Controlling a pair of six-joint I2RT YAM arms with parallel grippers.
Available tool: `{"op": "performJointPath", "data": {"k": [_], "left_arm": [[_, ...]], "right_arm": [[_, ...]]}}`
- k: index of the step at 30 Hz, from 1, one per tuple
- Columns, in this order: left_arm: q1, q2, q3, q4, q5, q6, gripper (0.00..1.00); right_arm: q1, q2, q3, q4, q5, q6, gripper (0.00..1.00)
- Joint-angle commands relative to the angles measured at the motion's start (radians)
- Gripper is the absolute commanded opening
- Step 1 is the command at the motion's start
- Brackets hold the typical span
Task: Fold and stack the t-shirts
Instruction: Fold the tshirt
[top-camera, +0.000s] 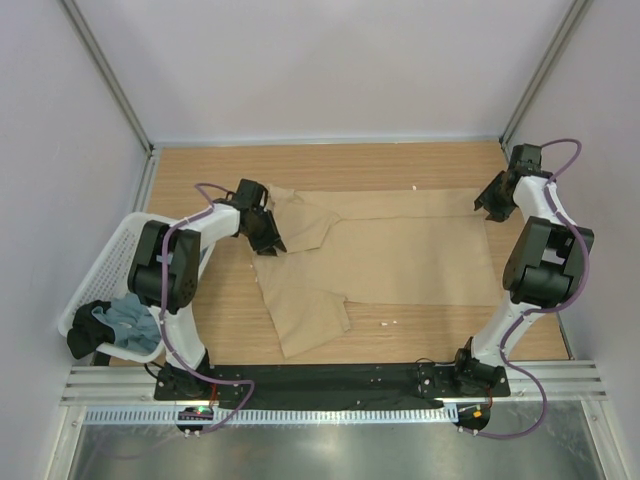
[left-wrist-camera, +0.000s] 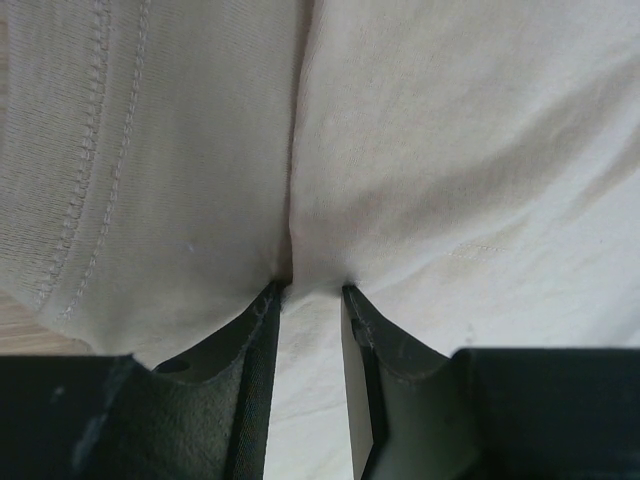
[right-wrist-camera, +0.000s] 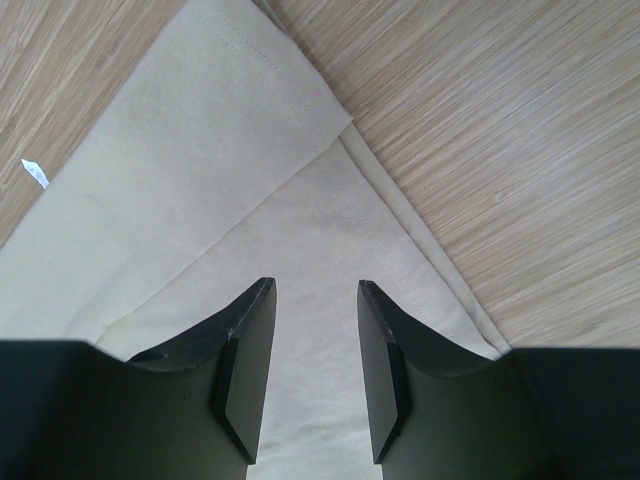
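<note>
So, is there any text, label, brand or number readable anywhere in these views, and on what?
None readable.
Tan t-shirt: plain, no print or label visible.
White mesh basket: no marking visible.
Small white scrap on the table: looks blank.
Lit board at the near edge: too small to read.

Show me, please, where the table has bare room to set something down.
Bare tabletop lies along the far wall beyond the tan t-shirt, and between its near edge and the black base rail. The left is crowded by the white basket.
</note>
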Motion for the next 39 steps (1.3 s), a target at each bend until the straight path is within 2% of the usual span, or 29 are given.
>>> {"op": "performJointPath", "data": {"k": [1, 5, 12, 16, 17, 22, 26, 34, 39], "left_arm": [[-0.002, -0.001, 0.011, -0.023, -0.039, 0.009, 0.32], [-0.001, -0.016, -0.019, 0.003, -0.045, 0.019, 0.34], [-0.002, 0.027, 0.018, 0.013, -0.053, 0.024, 0.26], [-0.002, 0.02, 0.05, 0.004, -0.054, 0.036, 0.09], [-0.002, 0.013, 0.057, -0.004, -0.057, 0.036, 0.0], [-0.005, -0.077, 0.089, -0.05, -0.077, 0.05, 0.0], [-0.007, -0.137, 0.11, -0.079, -0.079, 0.049, 0.0], [-0.007, -0.173, 0.167, -0.099, -0.06, 0.024, 0.0], [-0.008, -0.168, 0.185, -0.115, -0.051, 0.022, 0.0]], "right_arm": [[-0.005, -0.017, 0.007, 0.026, -0.013, -0.003, 0.44], [-0.007, -0.017, 0.004, 0.028, -0.01, -0.004, 0.44], [-0.008, 0.0, -0.005, 0.04, -0.016, -0.001, 0.44], [-0.016, 0.014, -0.001, 0.049, -0.01, 0.002, 0.44], [-0.03, 0.023, 0.002, 0.051, -0.011, 0.004, 0.45], [-0.079, 0.051, 0.028, 0.061, -0.028, 0.027, 0.42], [-0.108, 0.092, 0.058, 0.071, -0.063, 0.042, 0.36], [-0.114, 0.176, 0.07, 0.152, -0.165, 0.074, 0.42], [-0.114, 0.202, 0.062, 0.242, -0.202, 0.067, 0.43]]}}
